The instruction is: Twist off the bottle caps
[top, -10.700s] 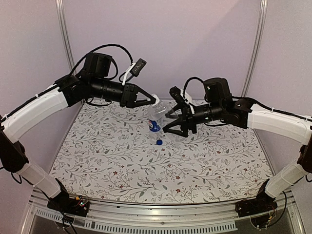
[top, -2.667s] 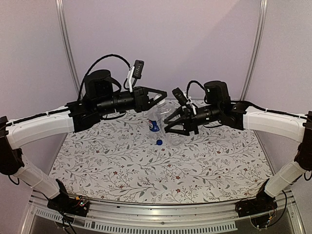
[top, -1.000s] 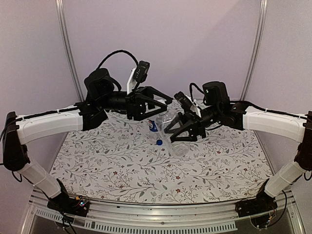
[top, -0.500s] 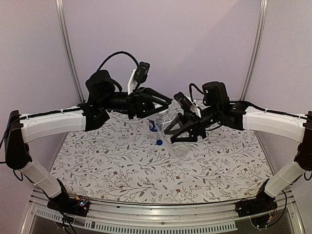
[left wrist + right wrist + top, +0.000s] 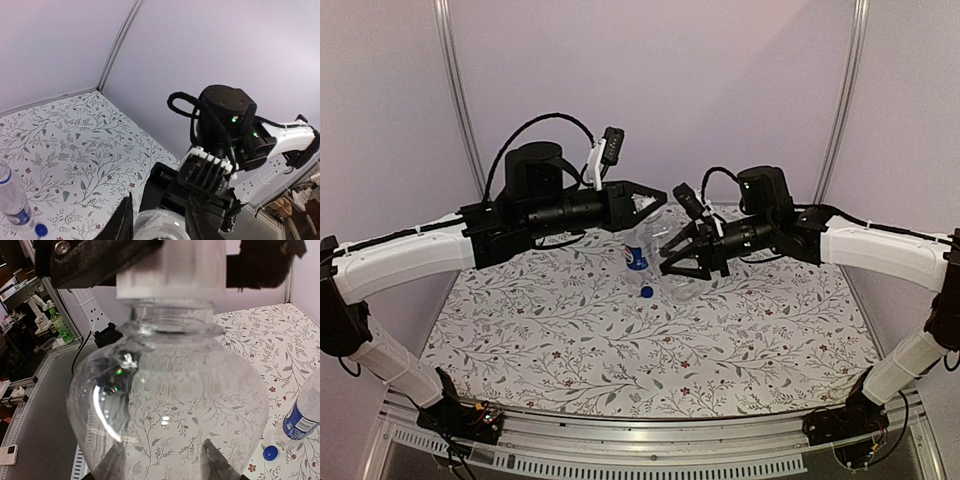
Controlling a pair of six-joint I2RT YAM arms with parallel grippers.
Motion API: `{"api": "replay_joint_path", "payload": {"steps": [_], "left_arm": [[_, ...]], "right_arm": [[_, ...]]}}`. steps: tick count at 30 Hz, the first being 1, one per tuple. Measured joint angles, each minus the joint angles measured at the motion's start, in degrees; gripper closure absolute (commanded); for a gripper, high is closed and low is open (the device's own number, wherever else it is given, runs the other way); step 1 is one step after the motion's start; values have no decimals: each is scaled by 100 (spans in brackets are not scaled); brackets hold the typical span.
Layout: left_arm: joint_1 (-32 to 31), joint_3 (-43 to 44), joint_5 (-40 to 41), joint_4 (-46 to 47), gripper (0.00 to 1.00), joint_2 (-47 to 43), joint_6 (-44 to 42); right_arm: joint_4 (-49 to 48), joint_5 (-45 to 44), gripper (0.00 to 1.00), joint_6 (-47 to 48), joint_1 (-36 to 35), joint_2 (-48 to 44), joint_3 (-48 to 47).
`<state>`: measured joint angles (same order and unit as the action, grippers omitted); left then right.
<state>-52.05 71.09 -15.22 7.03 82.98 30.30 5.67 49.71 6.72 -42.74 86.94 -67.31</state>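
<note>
The shorter clear bottle (image 5: 170,405) is held above the mat, and my right gripper (image 5: 680,262) is shut on its body, with its fingers (image 5: 112,465) low on either side. The bottle's pale cap (image 5: 170,270) sits between the fingers (image 5: 90,260) of my left gripper (image 5: 660,193), which is shut on it. That cap (image 5: 159,226) also shows at the bottom of the left wrist view. The taller labelled bottle (image 5: 637,252) stands upright on the mat just behind. A blue cap (image 5: 647,292) lies loose on the mat beside it.
The floral mat (image 5: 570,340) covers the table. Lilac walls with metal posts (image 5: 455,90) close in the back and sides. The two arms meet over the mat's far middle, right next to the standing bottle.
My left gripper's jaws have closed on the pale cap. Both grippers and the clear bottle have hardly changed height, and the bottle now stands less tilted.
</note>
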Motion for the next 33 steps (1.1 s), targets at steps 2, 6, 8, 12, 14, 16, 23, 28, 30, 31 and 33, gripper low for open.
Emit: {"api": "replay_joint_path", "payload": {"steps": [2,6,8,12,14,16,23,28,30,31,33], "left_arm": [[-136,114,592,-345,72,0,42],[-254,195,1099,-608,53,-2,55],[-262,192,1113,-599,41,-2,-42],[-275,192,966,-479,24,-26,-267],[-271,188,841,-459,20,-74,-369],[-214,122,643,-376,16,-179,-479],[216,-258,-487,39,8,-608,-798],[535,-400,-1451,413,9,-662,-940],[581,-415,-1834,568,9,-649,-968],[588,-415,-2013,645,9,-636,-970],[592,-420,-2367,866,11,-577,-970]], "right_arm": [[74,-275,53,22,-7,0,-4],[107,-538,53,46,-39,-2,-4],[127,-614,53,57,-42,-11,-4],[155,-629,53,68,-37,-39,-2],[164,-603,53,74,-37,-59,0],[164,-557,53,83,-37,-79,0],[166,-210,53,111,-37,-133,0],[164,319,53,170,-37,-133,0],[164,579,53,192,-37,-133,0],[164,715,53,199,-37,-133,0],[164,949,53,212,-37,-133,0]]}}
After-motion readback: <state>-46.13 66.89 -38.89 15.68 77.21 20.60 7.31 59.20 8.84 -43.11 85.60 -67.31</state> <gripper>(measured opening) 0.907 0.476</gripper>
